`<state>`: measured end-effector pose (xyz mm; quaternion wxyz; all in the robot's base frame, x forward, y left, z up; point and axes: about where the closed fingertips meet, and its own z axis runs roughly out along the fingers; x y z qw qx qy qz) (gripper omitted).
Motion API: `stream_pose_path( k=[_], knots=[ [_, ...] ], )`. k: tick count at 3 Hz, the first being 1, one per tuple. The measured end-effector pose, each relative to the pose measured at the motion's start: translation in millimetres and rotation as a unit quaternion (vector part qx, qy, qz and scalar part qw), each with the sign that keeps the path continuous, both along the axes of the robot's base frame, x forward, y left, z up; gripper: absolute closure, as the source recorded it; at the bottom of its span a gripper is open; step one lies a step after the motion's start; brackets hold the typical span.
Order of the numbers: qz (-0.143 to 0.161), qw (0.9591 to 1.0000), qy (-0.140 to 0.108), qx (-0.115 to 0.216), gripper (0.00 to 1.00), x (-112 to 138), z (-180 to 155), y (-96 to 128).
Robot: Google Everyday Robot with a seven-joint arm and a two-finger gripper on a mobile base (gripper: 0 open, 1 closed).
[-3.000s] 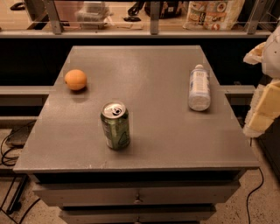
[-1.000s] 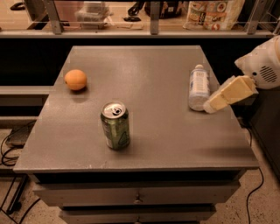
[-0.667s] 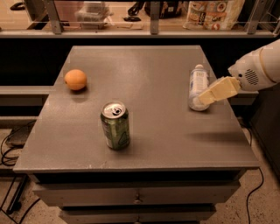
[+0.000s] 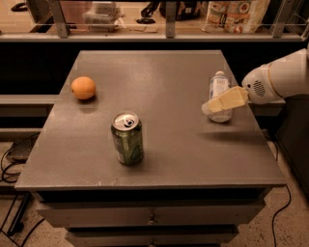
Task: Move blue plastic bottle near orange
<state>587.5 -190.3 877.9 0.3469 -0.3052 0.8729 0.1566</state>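
Observation:
The blue plastic bottle [image 4: 219,92] lies on its side at the right of the grey table [image 4: 159,77], its white cap pointing away from me. The orange [image 4: 83,88] sits near the table's left edge, far from the bottle. My gripper [image 4: 208,107] reaches in from the right on a white arm. Its cream fingers hover over the bottle's near end and cover part of it. The bottle rests on the table.
A green soda can [image 4: 128,138] stands upright at the front centre of the table, between the orange and the bottle. Behind the table a shelf with a rail holds bags and boxes [image 4: 235,14]. Drawers are under the table top.
The gripper has come in from the right edge and moved left, over the bottle's near end. The bottle, the orange and the can have not moved.

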Motion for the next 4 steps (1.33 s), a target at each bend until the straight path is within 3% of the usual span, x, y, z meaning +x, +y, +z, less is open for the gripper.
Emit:
stream_pose_path(
  k=[1,2,3,4],
  knots=[
    [-0.016,0.9996,0.02,0.011,0.0,8,-18,5],
    [-0.027,0.999,0.033,0.017,0.16,12,-30,7],
    [-0.026,0.9992,0.03,0.003,0.47,17,-29,13],
    [-0.017,0.9997,0.013,-0.012,0.69,20,-16,20]
  ],
)
